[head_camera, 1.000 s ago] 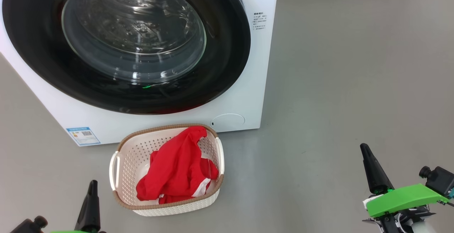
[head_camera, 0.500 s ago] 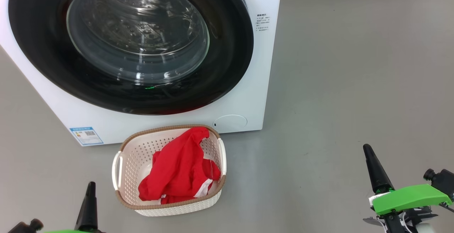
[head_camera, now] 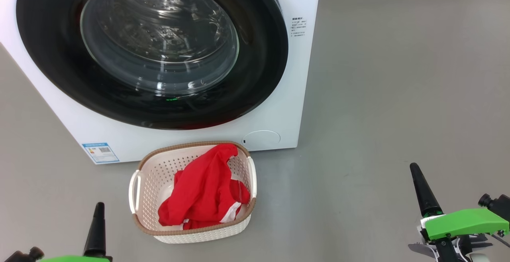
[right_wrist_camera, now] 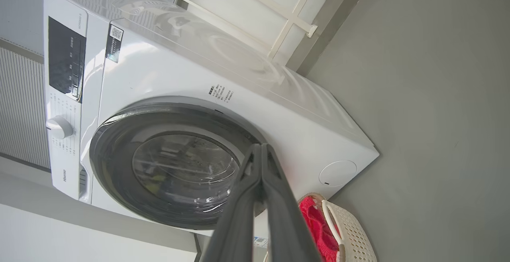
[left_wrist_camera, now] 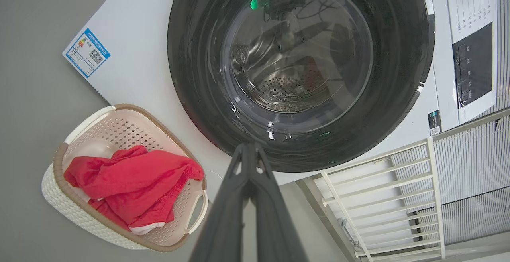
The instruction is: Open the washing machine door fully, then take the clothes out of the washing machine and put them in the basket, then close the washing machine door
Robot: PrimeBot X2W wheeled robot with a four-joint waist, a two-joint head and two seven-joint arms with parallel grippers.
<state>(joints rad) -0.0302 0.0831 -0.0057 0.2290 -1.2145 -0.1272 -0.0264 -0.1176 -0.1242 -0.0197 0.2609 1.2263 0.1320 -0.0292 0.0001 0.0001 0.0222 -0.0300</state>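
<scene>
**Figure. End state of the unloading task, seen from the head and both wrists.**

The washing machine point(head_camera: 287, 110) stands on a grey floor point(head_camera: 390, 94). Its door point(head_camera: 51, 62) lies flush against the white front, so it reads as closed. Through the glass the steel drum appears bare, though reflections blur part of it.

The basket point(head_camera: 157, 170) sits on the floor just in front of the machine, below the door's lower edge and slightly to the right of the blue label point(head_camera: 100, 152). Placed there, it gives a short path from drum to basket, yet it is low enough not to block the door's swing.

The clothes point(head_camera: 203, 190), a bundle of red fabric with white trim, lie inside the basket. They are heaped toward its right side, with one fold reaching up to the far rim. A patch of the perforated base is bare at the left.

The left gripper point(head_camera: 98, 210) is at the lower left, near the basket but not touching it. Its two dark fingers are pressed together with nothing between them. The right gripper point(head_camera: 415, 171) is at the lower right, well apart from the basket and the machine. Its fingers are likewise together and empty.

Both point forward and nearly level, low and clear of the work, which suggests a rest pose rather than a reach. Judged from this layout, all three steps look complete. The fold at the rim is the only thing that might slip out if the basket were moved.
</scene>
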